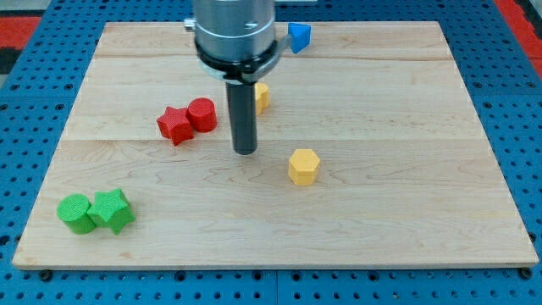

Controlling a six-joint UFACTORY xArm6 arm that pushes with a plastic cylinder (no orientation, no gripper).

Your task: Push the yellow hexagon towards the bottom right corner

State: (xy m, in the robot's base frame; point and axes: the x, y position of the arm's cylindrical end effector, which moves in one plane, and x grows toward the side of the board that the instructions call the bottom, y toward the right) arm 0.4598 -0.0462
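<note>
The yellow hexagon [303,166] lies on the wooden board [406,203] a little right of the view's centre. My tip [245,152] rests on the board to the hexagon's upper left, a short gap away and not touching it. A second yellow block [262,97] shows partly behind the rod, above my tip; its shape is hidden.
A red star [175,125] and a red cylinder [202,114] touch each other left of my tip. A green cylinder [75,213] and a green star-like block [113,211] sit at the bottom left. A blue block [299,36] lies at the top edge.
</note>
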